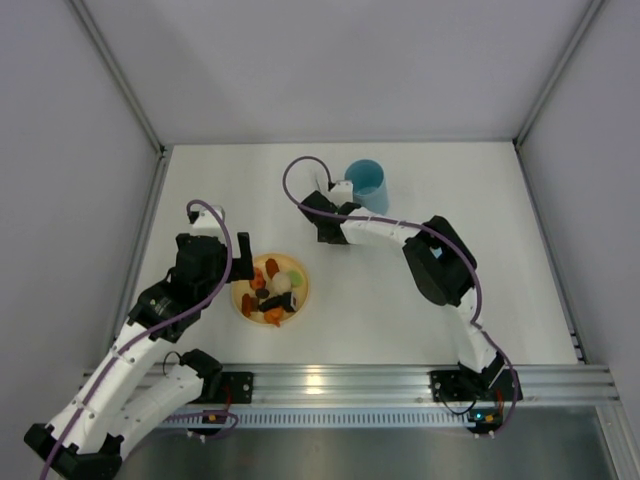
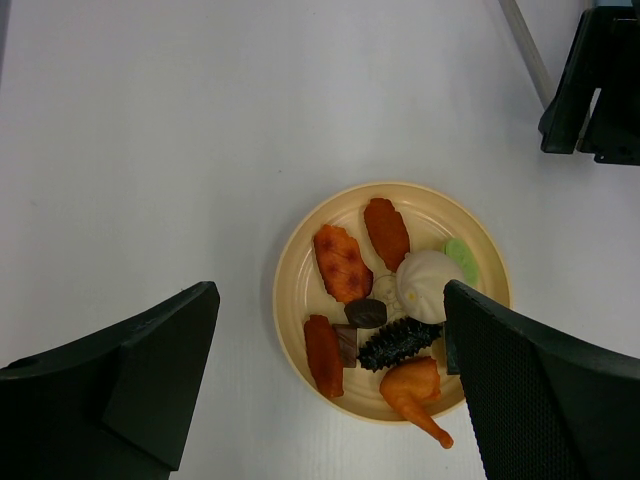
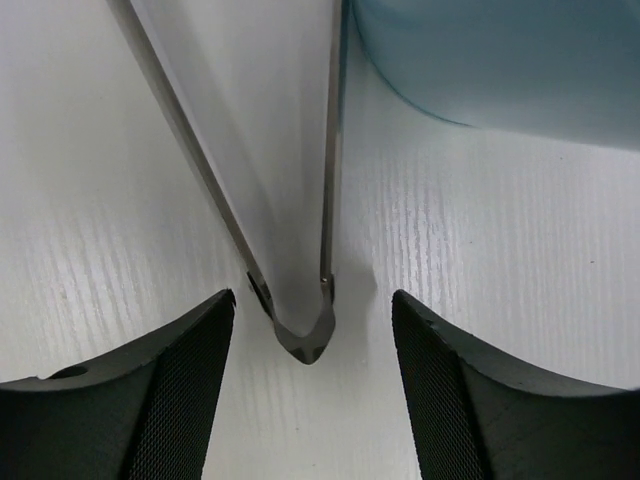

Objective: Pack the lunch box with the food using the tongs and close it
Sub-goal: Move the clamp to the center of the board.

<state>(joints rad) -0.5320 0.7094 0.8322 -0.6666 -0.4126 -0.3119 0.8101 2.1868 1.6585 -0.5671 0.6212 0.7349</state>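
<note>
The silver tongs [image 3: 305,335] lie flat on the white table, their joined end pointing toward my right wrist camera and their two arms spreading away. My right gripper [image 3: 312,395] is open; its fingers [image 3: 150,400] straddle that joined end without touching it. The light blue lunch box [image 1: 366,185] stands just beyond, and its wall [image 3: 500,60] shows at the right wrist view's top right. The food [image 2: 385,300] lies on a yellow plate [image 2: 290,300]: orange, brown, black, white and green pieces. My left gripper [image 2: 330,300] hangs open above the plate, holding nothing.
The yellow plate [image 1: 271,288] sits near the table's front, left of centre. In the left wrist view the right gripper's black fingers [image 2: 595,80] and one tong arm [image 2: 525,50] show at the top right. Grey walls enclose the table on three sides.
</note>
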